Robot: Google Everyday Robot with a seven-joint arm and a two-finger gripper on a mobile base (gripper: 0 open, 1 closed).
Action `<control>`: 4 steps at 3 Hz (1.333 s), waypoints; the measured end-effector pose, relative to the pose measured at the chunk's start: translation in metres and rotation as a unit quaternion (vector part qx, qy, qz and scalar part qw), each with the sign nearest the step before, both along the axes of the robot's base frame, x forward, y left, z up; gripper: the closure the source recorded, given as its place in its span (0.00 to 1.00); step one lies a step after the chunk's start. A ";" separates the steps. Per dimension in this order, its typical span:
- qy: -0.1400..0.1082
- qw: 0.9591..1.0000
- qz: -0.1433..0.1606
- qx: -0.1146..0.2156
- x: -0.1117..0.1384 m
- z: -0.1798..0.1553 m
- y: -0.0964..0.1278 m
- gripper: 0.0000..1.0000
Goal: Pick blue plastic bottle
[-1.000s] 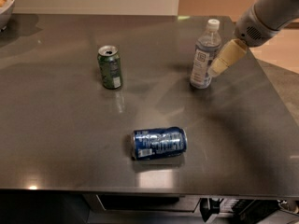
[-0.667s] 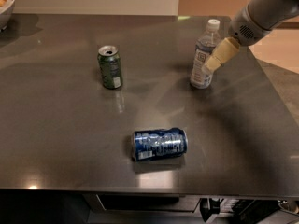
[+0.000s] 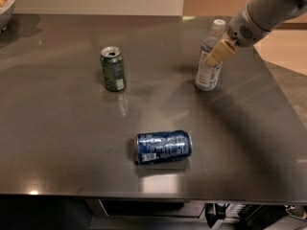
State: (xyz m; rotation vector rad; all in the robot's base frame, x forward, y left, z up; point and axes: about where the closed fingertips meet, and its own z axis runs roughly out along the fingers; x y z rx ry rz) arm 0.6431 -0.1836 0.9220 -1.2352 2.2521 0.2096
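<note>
The blue plastic bottle (image 3: pixel 207 74), white-capped, stands upright at the tabletop's (image 3: pixel 72 128) far right; the claw (image 3: pixel 216 55) overlaps its shoulder.

I see a smooth light-grey cylindrical arm (image 3: pixel 273 6), with a small dotted vent patch (image 3: pixel 247 31) near the wrist. The pale tan gripper (image 3: pixel 219 53) sits at its end, upper right of view.
</note>
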 end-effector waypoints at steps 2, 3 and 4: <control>0.001 1.000 0.011 0.021 -0.008 0.021 0.011 0.88; -0.004 0.999 0.032 0.026 -0.015 0.049 0.027 1.00; -0.012 0.997 0.072 0.021 -0.028 0.100 0.052 1.00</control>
